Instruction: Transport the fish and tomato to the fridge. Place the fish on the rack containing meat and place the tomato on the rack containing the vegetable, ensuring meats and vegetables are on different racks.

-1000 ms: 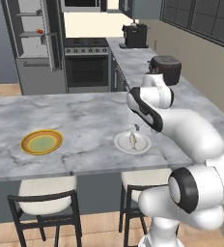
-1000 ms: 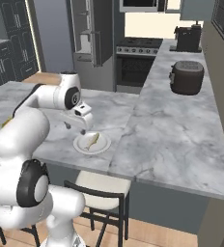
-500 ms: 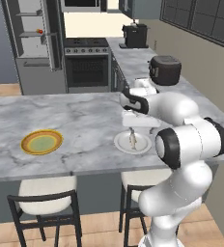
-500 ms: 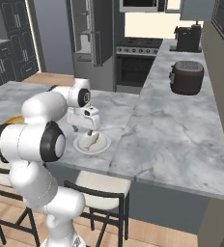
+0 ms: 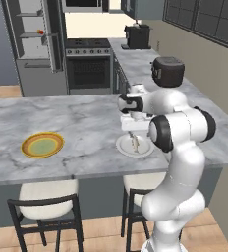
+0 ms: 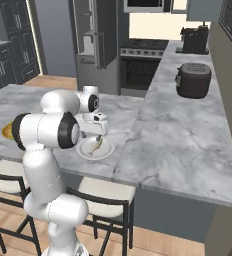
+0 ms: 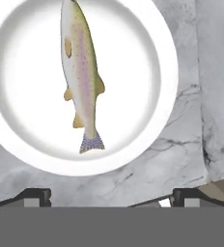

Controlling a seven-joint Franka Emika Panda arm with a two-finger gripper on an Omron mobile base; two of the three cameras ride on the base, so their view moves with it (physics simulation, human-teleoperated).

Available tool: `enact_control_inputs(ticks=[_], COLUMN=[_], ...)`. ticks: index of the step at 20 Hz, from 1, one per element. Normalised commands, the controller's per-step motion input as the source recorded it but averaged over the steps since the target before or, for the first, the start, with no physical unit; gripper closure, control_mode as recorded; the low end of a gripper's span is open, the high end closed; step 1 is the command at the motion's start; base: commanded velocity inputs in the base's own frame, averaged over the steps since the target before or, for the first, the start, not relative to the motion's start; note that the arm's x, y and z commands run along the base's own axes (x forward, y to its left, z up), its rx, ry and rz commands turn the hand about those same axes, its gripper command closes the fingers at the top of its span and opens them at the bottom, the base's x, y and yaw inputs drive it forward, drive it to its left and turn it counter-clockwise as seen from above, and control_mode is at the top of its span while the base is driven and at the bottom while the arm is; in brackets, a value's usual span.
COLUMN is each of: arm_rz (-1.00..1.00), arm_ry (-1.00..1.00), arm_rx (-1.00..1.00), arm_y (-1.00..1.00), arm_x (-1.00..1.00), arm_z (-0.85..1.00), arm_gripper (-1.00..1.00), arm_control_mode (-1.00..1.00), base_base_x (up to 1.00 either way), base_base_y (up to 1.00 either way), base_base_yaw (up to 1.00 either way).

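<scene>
Marble counter [image 5: 81,123] carries a white plate [image 7: 152,72] near its front edge — the fish [image 7: 80,72] lies lengthwise on the plate's middle, tail toward the gripper [image 7: 111,195]. Gripper hovers just above, fingers spread wide, nothing pinched. Yellow plate [image 5: 42,145] sits w/ a gap toward the counter's left end; fridge [image 5: 35,47] stands well behind.
</scene>
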Motion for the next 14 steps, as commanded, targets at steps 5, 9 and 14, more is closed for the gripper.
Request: enact_control_inputs(ticks=[5,9,14], arm_rz=[0.00,0.00,0.00], arm_ry=[0.00,0.00,0.01], arm_rx=[0.00,0.00,0.00], arm_y=[0.00,0.00,0.00], arm_x=[0.44,0.60,0.59], arm_z=[-0.42,-0.45,-0.49], arm_gripper=[-1.00,-1.00,-1.00], arm_control_mode=[-1.00,-1.00,-1.00], base_base_x=[0.00,0.00,0.00], base_base_y=[0.00,0.00,0.00], base_base_yaw=[0.00,0.00,0.00])
